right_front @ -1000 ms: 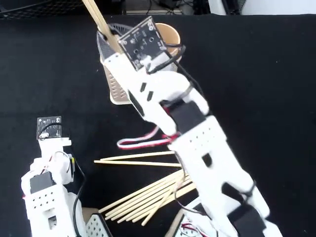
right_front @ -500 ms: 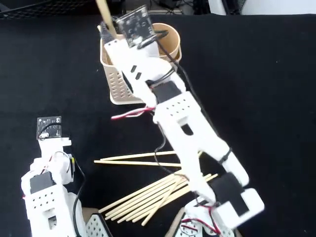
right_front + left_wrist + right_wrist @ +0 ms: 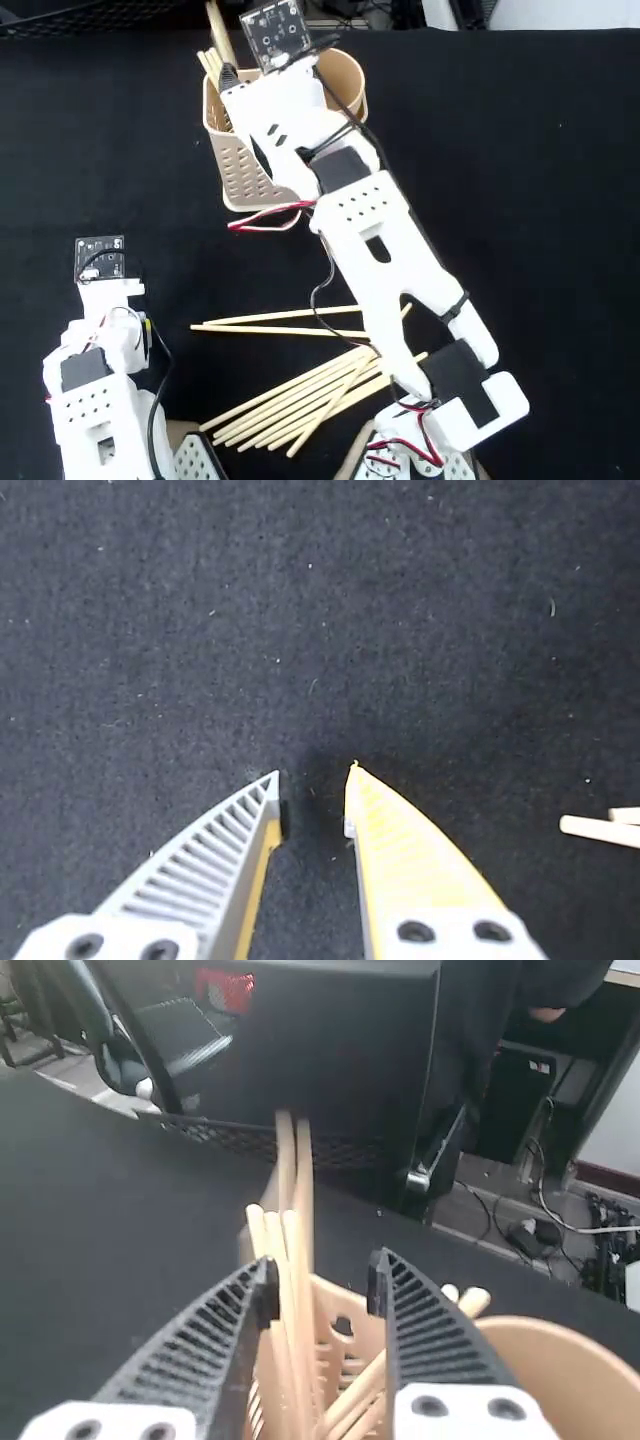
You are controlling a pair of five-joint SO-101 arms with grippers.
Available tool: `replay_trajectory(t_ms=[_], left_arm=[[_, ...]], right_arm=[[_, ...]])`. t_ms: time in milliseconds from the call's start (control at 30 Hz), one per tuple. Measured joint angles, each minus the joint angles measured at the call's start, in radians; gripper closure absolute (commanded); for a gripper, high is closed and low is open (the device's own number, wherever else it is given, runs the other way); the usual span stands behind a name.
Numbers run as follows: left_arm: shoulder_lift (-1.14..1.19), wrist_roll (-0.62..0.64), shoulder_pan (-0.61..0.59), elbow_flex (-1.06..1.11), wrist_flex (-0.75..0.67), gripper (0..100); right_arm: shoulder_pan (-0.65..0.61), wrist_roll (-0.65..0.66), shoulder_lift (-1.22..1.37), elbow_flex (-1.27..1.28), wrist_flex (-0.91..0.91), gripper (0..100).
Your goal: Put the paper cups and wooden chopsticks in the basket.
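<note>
A beige slotted basket (image 3: 235,170) stands at the table's far side with a paper cup (image 3: 345,75) in it. My right arm (image 3: 380,250) stretches over the basket. My right gripper (image 3: 320,1275) is open just above the basket's rim (image 3: 345,1330), and upright wooden chopsticks (image 3: 290,1190) rise between its fingers. The cup's rim (image 3: 540,1360) lies beside them. Several loose chopsticks (image 3: 300,395) fan out on the cloth near the front, and two more (image 3: 270,322) lie just beyond. My left gripper (image 3: 315,772) hovers low over bare cloth, open by a narrow gap, holding nothing.
The left arm (image 3: 100,330) sits at the front left. A chopstick end (image 3: 600,827) pokes in beside the left gripper. A red and white cable (image 3: 265,218) loops off the right arm by the basket. Beyond the table's far edge stands dark furniture (image 3: 330,1050).
My right arm has swung farther over the basket and lowered two chopsticks, which are now dropping in with the others. The left arm has not moved.
</note>
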Motion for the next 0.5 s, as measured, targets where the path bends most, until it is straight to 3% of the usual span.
replay_trajectory(t_ms=[233, 500], left_arm=[[0.000, 0.000, 0.000, 0.000, 0.000, 88], [0.000, 0.000, 0.005, 0.000, 0.000, 88]], right_arm=[[0.000, -0.002, -0.009, -0.281, 0.267, 86.1], [0.000, 0.003, -0.129, -0.384, 0.767, 86.1]])
